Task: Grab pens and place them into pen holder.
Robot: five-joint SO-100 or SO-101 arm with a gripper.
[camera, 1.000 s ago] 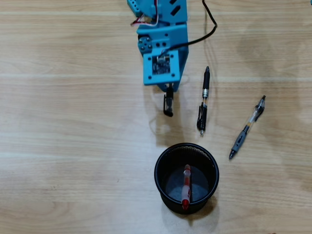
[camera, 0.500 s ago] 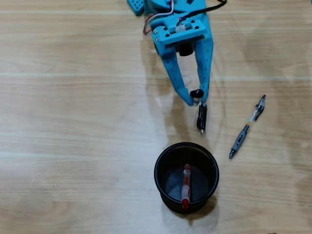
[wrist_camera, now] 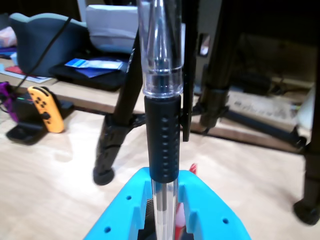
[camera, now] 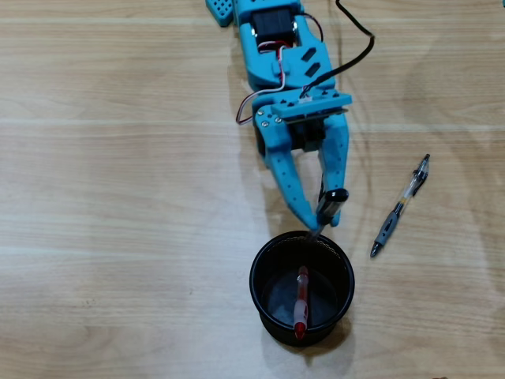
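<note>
Pens are seen in three places at this moment. One black-gripped pen (camera: 330, 207) is pinched between the fingers of the blue end effector (camera: 319, 225), and it is held upright, its dark cap end turned toward the overhead camera. Its lower tip is poised right at the upper rim of the black pen holder (camera: 260, 296), just at the edge as the overhead view shows it; whether the tip is past the rim cannot be told.

In the wrist view the same pen (wrist_camera: 161, 100) is presented as a tall column up the middle of the picture: a clear barrel above, a black dimpled grip sleeve below, and the clear barrel again where it is clamped between the blue fingers (wrist_camera: 120, 215) of the end effector (wrist_camera: 167, 220). The jaws are closed narrowly on the barrel.

Inside the holder, a red pen (camera: 301, 303) is seen leaning against the side, pointing toward the lower rim in the overhead view.

A third pen (camera: 401, 207), clear-bodied with a grey grip, is left lying flat on the wooden bench (camera: 118, 197), well to the right of the arm and slanted from upper right to lower left.

Black tripod legs (wrist_camera: 117, 130) and an orange game controller (wrist_camera: 45, 107) are picked up behind in the wrist view.
</note>
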